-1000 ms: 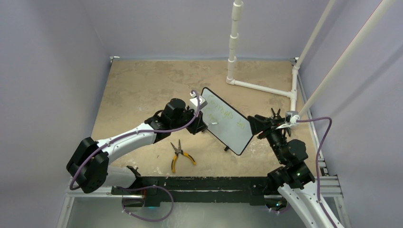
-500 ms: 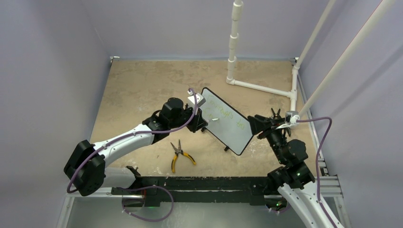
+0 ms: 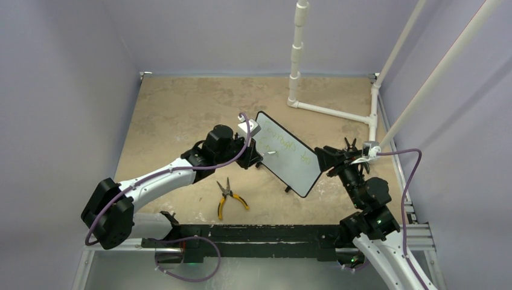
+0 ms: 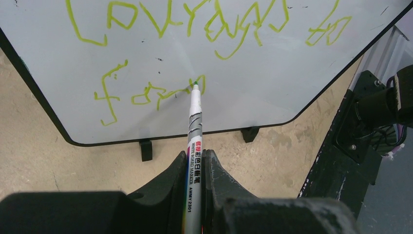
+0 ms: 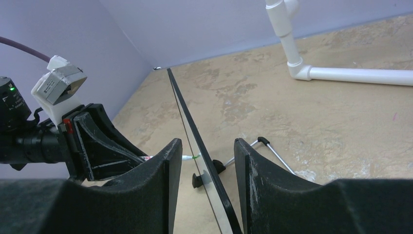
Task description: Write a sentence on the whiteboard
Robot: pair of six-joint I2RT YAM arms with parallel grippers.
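Green scrawl in two rows, the sentence [image 4: 214,29], runs across your one whiteboard [image 3: 290,154], a smooth white-grey panel with rounded corners, a thin black frame and two little black feet [image 4: 145,150], standing tilted on the mottled tan table [image 3: 175,109] between the two arms. Your left gripper [image 4: 195,158] is clamped on the single white marker [image 4: 195,126], its tip at the end of the lower row. The right gripper [image 5: 207,146] has its fingers [image 5: 160,185] apart astride the board's edge, seemingly clear of it, though that view is too oblique to be sure. One pair of yellow-handled pliers [image 3: 228,196] lies flat nearby, and white plastic piping [image 3: 329,110] stands behind.
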